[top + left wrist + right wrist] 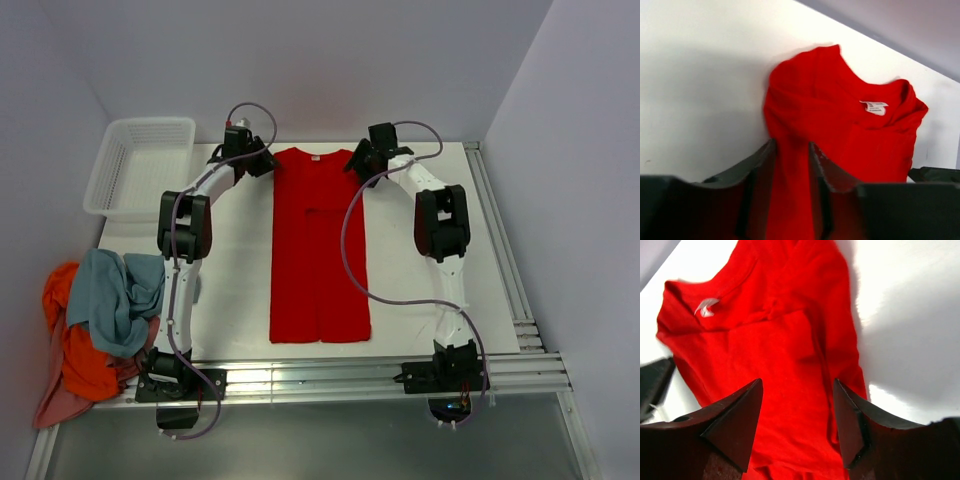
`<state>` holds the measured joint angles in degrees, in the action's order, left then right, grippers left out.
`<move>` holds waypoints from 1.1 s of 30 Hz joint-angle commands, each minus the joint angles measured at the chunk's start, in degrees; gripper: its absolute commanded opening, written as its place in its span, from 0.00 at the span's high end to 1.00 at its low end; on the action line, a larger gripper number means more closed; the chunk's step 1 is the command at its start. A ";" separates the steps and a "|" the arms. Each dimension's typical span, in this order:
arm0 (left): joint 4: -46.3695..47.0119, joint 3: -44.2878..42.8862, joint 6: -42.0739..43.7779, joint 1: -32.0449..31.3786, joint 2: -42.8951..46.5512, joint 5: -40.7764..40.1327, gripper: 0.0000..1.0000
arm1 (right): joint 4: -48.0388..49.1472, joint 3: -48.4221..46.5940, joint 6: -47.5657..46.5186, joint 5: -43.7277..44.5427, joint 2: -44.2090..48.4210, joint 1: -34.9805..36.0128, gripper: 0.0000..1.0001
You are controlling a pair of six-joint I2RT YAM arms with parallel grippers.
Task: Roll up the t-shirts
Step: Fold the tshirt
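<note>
Near left, at the counter's (235, 290) edge, I note a heap: a grey-blue t-shirt (120, 295) on top, an orange t-shirt (80, 360) under it, a pale pink t-shirt (55, 405) lowest. Down the counter's middle lies the red t-shirt (318, 250), folded into a long narrow strip, hem near, collar far, its white neck label (874, 107) showing. At the far end I find the left claw (266, 163) at the collar's left corner, released, jaws narrowly parted over red cloth. The right claw (354, 163) is at the right corner, released, jaws wide above the cloth. A white basket (150, 122) stands far left.
</note>
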<state>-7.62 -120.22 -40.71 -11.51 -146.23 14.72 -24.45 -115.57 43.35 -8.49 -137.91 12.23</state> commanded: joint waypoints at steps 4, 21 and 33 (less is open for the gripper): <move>-0.12 1.74 2.30 -0.01 6.21 -0.57 0.46 | 7.31 8.59 -4.94 -3.46 12.81 -0.36 0.37; 2.44 63.57 -0.16 -3.34 56.98 -12.78 0.42 | 15.39 59.65 -8.46 -1.35 53.16 6.48 0.43; -1.79 92.79 -9.55 -15.47 87.85 -17.27 0.43 | 8.90 84.96 0.15 6.47 76.71 24.50 0.50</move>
<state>-9.72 -30.55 -45.91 -26.09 -64.62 -1.41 -13.10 -32.91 40.25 -6.90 -67.05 33.69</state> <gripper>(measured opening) 0.570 0.505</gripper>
